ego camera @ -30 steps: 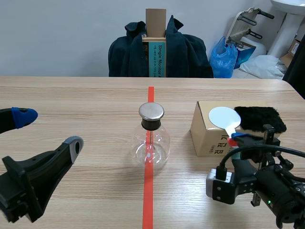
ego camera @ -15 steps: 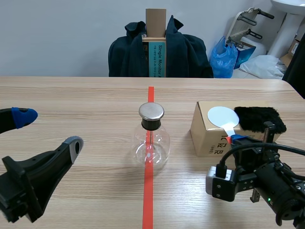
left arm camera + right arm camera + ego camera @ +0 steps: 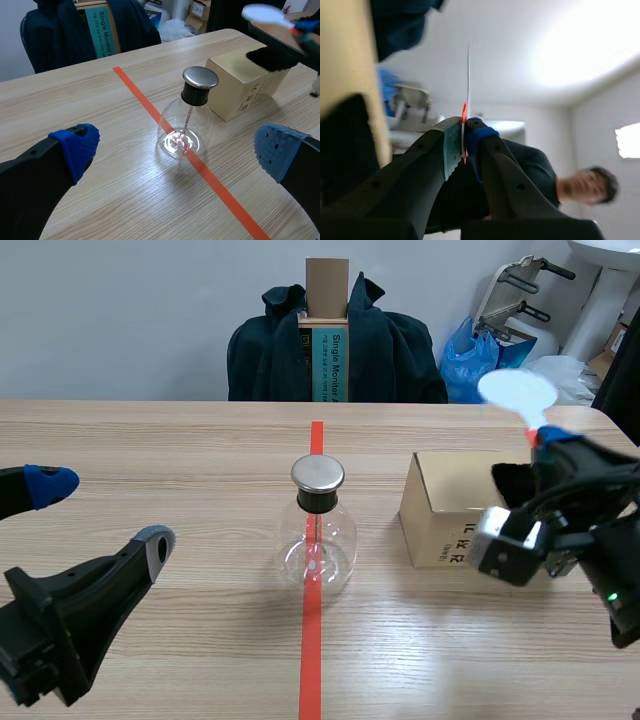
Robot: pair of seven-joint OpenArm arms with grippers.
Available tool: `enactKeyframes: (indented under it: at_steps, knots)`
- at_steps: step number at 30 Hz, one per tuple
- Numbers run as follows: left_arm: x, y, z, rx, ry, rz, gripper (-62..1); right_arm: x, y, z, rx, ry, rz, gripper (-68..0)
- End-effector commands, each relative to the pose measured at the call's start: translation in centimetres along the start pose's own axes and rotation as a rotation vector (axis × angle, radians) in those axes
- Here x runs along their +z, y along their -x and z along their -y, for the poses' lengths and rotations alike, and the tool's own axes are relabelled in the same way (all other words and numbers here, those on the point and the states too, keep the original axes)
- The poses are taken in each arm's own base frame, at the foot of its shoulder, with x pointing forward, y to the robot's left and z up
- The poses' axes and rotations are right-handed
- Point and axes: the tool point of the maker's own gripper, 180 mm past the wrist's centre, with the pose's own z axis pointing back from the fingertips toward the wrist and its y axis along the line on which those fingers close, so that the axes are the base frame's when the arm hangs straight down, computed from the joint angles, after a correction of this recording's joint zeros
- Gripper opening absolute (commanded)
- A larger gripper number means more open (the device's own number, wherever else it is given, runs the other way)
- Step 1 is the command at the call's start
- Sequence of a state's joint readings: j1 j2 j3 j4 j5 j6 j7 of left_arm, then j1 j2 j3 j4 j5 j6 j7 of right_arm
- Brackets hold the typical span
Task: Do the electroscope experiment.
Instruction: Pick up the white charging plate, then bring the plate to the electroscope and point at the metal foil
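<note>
Now: R gripper [image 3: 464, 139] pinched shut on thin red stem of white disc paddle [image 3: 517, 390], nothing but stem betw. pads. Paddle held up above cardboard box [image 3: 440, 508], disc uppermost; edge-on in R wrist view. On box top: black fur pad [image 3: 272, 57]. L gripper [image 3: 100, 512] spread wide, holds nothing, raised over worktop [image 3: 180, 450]. Ahead of it, electroscope flask [image 3: 318, 540] w/ metal cap [image 3: 318, 474], upright on red tape line, near box, not touching.
</note>
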State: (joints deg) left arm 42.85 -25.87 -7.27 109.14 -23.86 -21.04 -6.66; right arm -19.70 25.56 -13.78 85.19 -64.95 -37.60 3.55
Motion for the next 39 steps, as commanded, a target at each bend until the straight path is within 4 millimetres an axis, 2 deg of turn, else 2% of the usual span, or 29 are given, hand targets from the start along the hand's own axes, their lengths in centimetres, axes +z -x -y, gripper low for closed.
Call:
enactKeyframes:
  at_steps: [1,10,14,16,18,19,27,31,35,39]
  knots:
    - [-0.2,-0.9,0.3,0.005,0.004,0.036,1.4,-0.9,1.1,3.1,0.010,0.102,-0.013,-66.7]
    - [-0.1,-0.1,0.4,-0.063,0.013,-0.005,1.4,-1.3,4.1,12.1,-0.024,0.392,-0.093,-66.7]
    - [0.0,1.6,0.3,-0.102,0.022,-0.097,-26.2,-1.1,4.9,14.9,-0.034,0.468,-0.118,-66.7]
    - [-0.1,2.6,0.6,-0.137,0.066,-0.156,-37.5,-1.0,5.2,15.6,-0.028,0.487,-0.123,-66.7]
    - [-0.3,3.1,0.1,-0.161,0.093,-0.183,-54.4,-1.0,5.3,16.0,-0.022,0.498,-0.126,-66.7]
    - [-0.5,3.4,-0.3,-0.174,0.107,-0.191,-59.8,-1.0,5.4,16.1,-0.019,0.500,-0.129,-66.7]
    - [-3.5,5.3,-5.8,-0.178,0.179,-0.142,-58.1,-0.6,7.0,17.3,-0.007,0.534,-0.173,-66.7]
    - [-5.4,7.0,-7.4,-0.153,0.209,-0.124,-58.1,-0.5,7.4,17.6,-0.001,0.540,-0.183,-66.7]
    - [-7.4,8.9,-7.2,-0.131,0.261,-0.115,-58.1,-0.5,7.4,17.6,0.000,0.540,-0.182,-66.7]
    - [-9.0,10.6,-5.3,-0.120,0.336,-0.109,-58.0,-0.5,7.0,17.9,0.003,0.550,-0.163,-66.7]
